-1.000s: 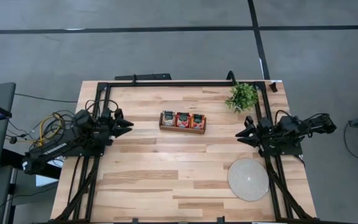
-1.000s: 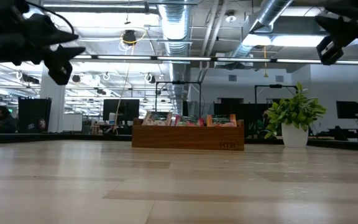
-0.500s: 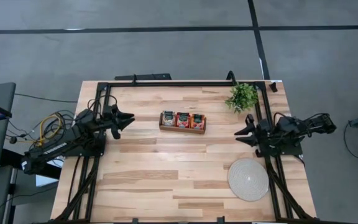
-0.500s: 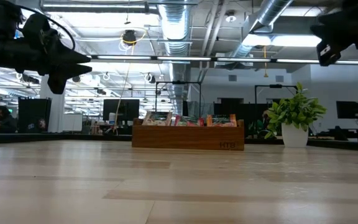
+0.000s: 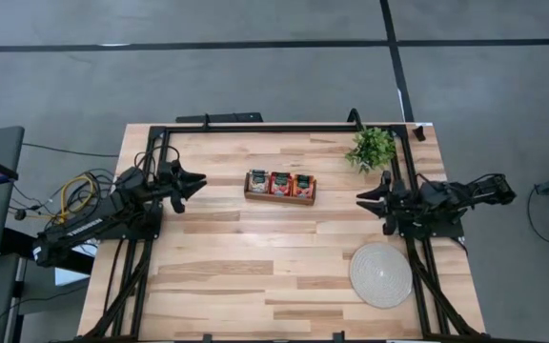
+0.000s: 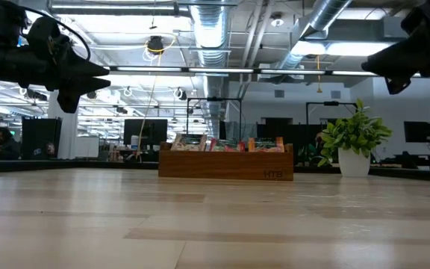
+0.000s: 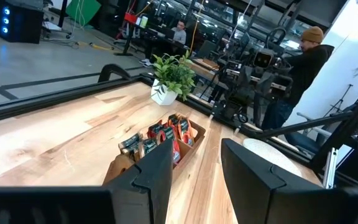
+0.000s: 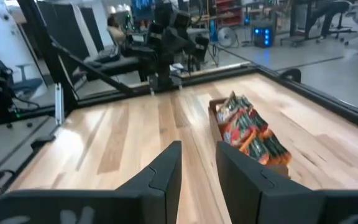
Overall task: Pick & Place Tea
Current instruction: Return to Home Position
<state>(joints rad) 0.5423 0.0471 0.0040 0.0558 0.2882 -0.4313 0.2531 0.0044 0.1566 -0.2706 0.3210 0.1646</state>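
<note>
The tea sachets (image 5: 280,183) stand on edge in a low wooden tray (image 5: 280,197) near the table's far middle, pale ones at its left end and red ones beside them. The left wrist view shows them (image 7: 160,137), as does the right wrist view (image 8: 248,129); in the low view only their tops (image 6: 226,143) rise above the tray wall. My left gripper (image 5: 198,181) hovers open to the tray's left, above the table (image 6: 99,73). My right gripper (image 5: 360,203) hovers open to the tray's right (image 6: 370,66). Each points at the tray.
A potted green plant (image 5: 371,148) stands at the far right, close to my right arm. A round woven mat (image 5: 381,274) lies at the near right. A black frame (image 5: 255,128) runs along the table's edges. A person (image 7: 303,68) stands beyond the right side.
My left gripper has shifted slightly toward the far edge and levelled out, then stayed still. My right gripper has moved a little toward the tray, and its fingers have come down and are now nearly level.
</note>
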